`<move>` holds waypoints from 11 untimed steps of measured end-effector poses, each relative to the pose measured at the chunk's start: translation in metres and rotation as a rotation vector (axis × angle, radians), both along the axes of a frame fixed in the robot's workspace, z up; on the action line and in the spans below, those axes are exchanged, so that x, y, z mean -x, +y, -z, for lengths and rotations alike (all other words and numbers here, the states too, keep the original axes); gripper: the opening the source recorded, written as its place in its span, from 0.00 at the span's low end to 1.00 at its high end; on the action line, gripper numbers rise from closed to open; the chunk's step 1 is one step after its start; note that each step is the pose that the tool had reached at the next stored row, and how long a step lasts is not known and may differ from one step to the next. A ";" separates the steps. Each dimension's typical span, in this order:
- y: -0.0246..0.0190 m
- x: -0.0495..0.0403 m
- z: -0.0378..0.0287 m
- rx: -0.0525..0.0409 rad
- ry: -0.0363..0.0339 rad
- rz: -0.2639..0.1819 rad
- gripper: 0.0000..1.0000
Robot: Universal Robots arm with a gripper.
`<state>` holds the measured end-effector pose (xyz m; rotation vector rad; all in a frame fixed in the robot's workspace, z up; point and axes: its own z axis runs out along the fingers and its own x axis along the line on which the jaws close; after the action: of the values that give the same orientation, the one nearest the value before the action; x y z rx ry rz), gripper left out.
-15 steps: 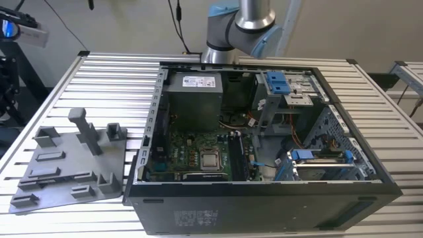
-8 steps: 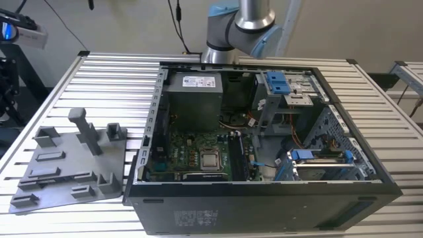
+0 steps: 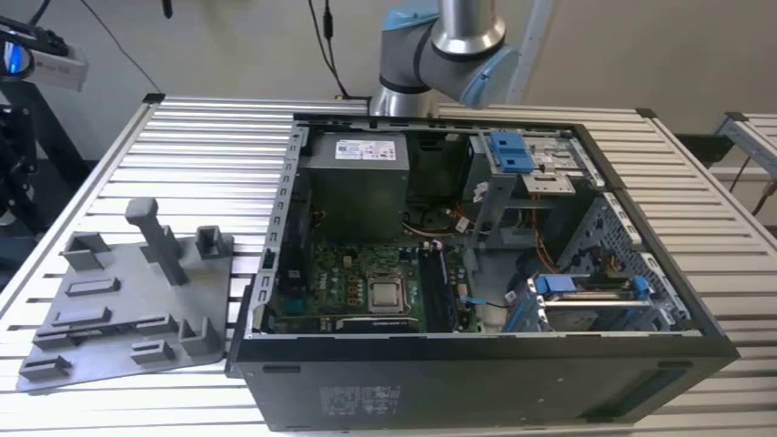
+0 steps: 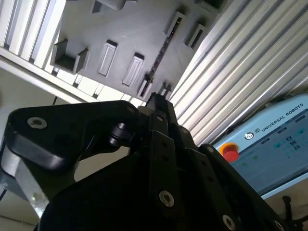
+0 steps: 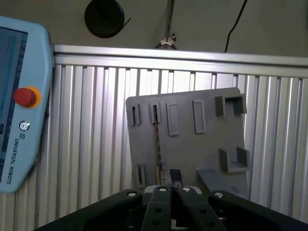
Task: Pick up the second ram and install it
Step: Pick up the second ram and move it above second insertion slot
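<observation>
My black gripper (image 5: 171, 179) hangs above the thin dark ram stick (image 5: 157, 139), which stands edge-up in a grey plastic plate (image 5: 192, 149) on the ribbed aluminium table (image 5: 86, 144). I hold nothing.

Ribbed aluminium table (image 3: 182, 146), long silver slats, black caps on the corners. Plain beige wall (image 3: 243, 45) behind at 12 o'clock in the exterior view, black cables (image 3: 326, 36) hanging down it. Second slatted table (image 3: 755, 137) at 3 o'clock (edge only). Dark stand (image 3: 15, 155) at 9 o'clock. Light glares off the slats toward 7 o'clock. Round black disc (image 5: 103, 17) on the floor in the first wrist view.
</observation>
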<state>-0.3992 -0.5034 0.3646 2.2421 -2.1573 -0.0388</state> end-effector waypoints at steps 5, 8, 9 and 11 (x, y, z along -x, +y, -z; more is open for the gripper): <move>0.0000 0.0001 0.0000 0.0000 0.0000 0.000 0.36; 0.0000 0.0001 0.0000 0.0000 0.0000 0.000 0.42; 0.0000 0.0001 0.0000 0.0000 0.0000 0.000 0.42; 0.0000 0.0002 0.0000 0.0000 0.0000 0.000 0.42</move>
<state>-0.3993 -0.5034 0.3647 2.2422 -2.1572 -0.0388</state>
